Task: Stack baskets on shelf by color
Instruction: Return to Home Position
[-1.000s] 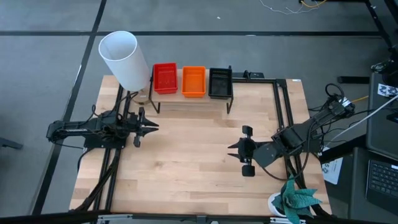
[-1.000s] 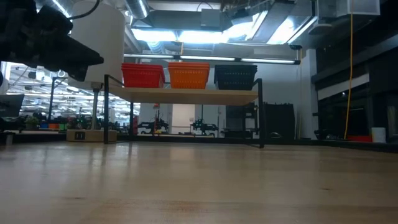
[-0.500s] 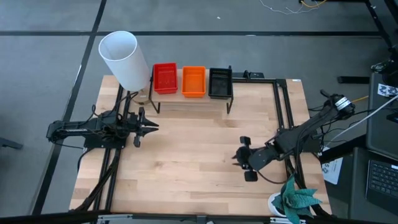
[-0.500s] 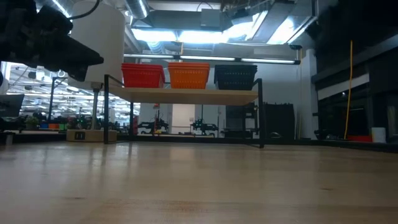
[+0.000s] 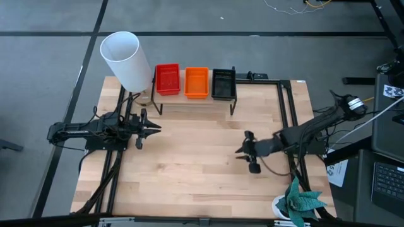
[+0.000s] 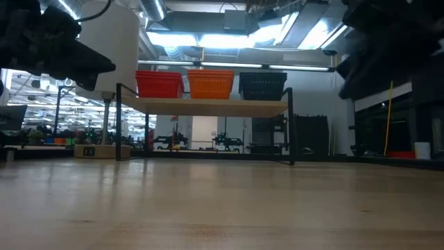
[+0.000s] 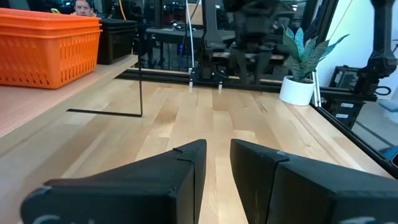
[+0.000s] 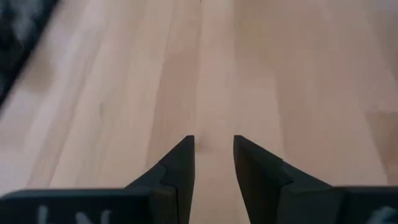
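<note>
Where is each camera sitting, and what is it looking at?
High view: above the table, facing straight down; left arm and right arm show.
Low view: at tabletop height, facing the shelf; arms show as dark shapes up top.
Left wrist view: on the left arm, facing the right arm; own jaws show.
Right wrist view: on the right arm, facing bare tabletop; own jaws show.
Shared: high and low views both see the orange baskets.

— Any writing legible anywhere?
— None. Only white strokes on the right gripper (image 8: pixel 213 147), cut by the frame edge, not readable.
— And on the left gripper (image 7: pixel 217 149)?
— Much the same: faint pale marks, unreadable.
— Elsewhere?
— Black-and-white patterned card (image 5: pixel 394 91) beside the table; no letters made out.
</note>
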